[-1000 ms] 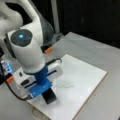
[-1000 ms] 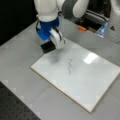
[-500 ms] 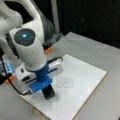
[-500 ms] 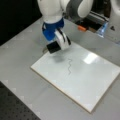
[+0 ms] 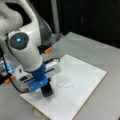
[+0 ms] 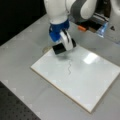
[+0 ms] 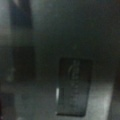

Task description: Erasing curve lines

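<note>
A white rectangular board (image 5: 82, 75) (image 6: 85, 77) lies on the grey table in both front views. Near its middle runs the curve line (image 5: 64, 86) (image 6: 69, 67), a thin dark wavy stroke. My gripper (image 5: 45, 86) (image 6: 62, 43) is shut on a black block eraser (image 5: 47, 90) (image 6: 60, 48). The eraser hangs low over the board's edge, just short of the stroke's nearest end. Whether it touches the board does not show. In the wrist view only a dark rectangle, the eraser (image 7: 73, 86), stands out of the blur.
Orange-tipped parts (image 5: 47, 50) (image 6: 81, 28) and a blue-lit device (image 5: 8, 67) (image 6: 103, 28) sit behind the arm's base. A dark perforated mat (image 6: 15, 107) fills a front view's bottom left corner. Grey table (image 5: 100, 50) surrounds the board.
The gripper has carried the eraser a little lower over the board's edge, closer to the stroke. The stroke looks unchanged.
</note>
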Controlling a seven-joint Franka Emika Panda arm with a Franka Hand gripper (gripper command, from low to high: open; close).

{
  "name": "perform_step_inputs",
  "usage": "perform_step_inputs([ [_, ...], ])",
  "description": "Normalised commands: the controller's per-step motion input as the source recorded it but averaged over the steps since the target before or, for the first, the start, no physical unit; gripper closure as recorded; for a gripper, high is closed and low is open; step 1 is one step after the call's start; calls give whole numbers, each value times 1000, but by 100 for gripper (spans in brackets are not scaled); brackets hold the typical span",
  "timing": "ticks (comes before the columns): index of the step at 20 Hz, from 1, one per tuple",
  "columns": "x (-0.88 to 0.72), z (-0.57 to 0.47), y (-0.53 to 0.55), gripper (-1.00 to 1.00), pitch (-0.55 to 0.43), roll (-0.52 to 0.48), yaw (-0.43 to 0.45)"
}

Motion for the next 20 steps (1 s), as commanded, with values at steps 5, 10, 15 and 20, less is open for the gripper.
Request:
perform_step_inputs([
  [5, -218, -204, 244, 100, -346, 55, -143],
  [10, -140, -112, 148, 100, -250, -49, -99],
  [15, -127, -148, 145, 100, -222, -118, -91],
  [20, -74, -165, 172, 100, -158, -129, -136],
])
